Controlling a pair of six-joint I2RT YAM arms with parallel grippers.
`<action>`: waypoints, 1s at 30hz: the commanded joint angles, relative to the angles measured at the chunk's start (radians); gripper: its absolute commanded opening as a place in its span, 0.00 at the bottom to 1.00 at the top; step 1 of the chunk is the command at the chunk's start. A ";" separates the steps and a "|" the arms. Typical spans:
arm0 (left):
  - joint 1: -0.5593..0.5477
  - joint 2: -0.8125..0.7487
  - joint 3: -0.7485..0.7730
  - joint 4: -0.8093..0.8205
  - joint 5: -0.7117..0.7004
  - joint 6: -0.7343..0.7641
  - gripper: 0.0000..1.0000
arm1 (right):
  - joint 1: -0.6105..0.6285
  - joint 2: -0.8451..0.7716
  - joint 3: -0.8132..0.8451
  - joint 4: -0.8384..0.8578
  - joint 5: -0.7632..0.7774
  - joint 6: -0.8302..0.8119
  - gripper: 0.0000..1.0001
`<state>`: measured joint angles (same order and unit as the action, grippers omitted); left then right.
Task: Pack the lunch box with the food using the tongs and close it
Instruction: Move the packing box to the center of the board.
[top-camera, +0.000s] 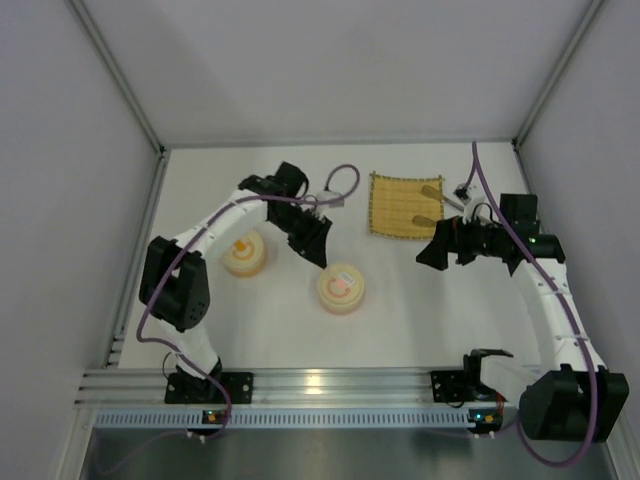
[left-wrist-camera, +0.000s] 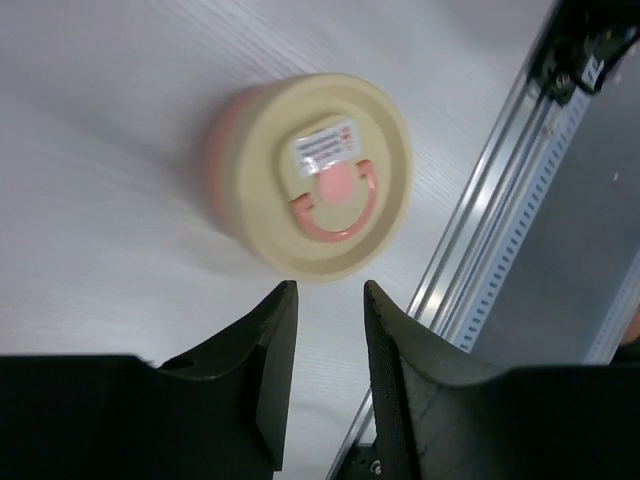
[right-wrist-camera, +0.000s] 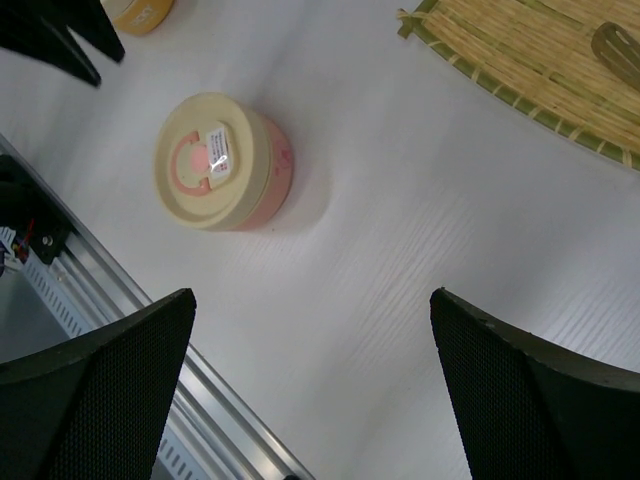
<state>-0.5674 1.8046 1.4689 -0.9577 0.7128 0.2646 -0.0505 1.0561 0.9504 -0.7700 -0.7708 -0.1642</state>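
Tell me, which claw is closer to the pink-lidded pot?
Left. The left gripper hovers close by the far-left side of the pink-lidded pot. The right gripper is farther off to the pot's right, near the bamboo mat.

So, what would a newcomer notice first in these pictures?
Two round cream lidded containers stand in the middle of the top view: the pink-marked one nearer, the orange-marked one to its left. A woven bamboo mat lies farther back on the right, and the right gripper hangs wide open and empty.
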 joint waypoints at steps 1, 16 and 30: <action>0.241 -0.076 0.077 -0.061 0.064 -0.013 0.39 | -0.017 -0.016 -0.001 0.031 -0.033 -0.017 0.99; 0.728 0.081 0.130 -0.084 -0.070 0.119 0.54 | -0.017 -0.002 -0.009 0.049 -0.038 0.000 0.99; 0.742 0.265 0.182 -0.047 -0.116 0.191 0.49 | -0.017 0.018 -0.010 0.058 -0.036 0.000 0.99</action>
<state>0.1684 2.0315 1.6554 -1.0290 0.6327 0.3855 -0.0509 1.0752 0.9405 -0.7662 -0.7803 -0.1600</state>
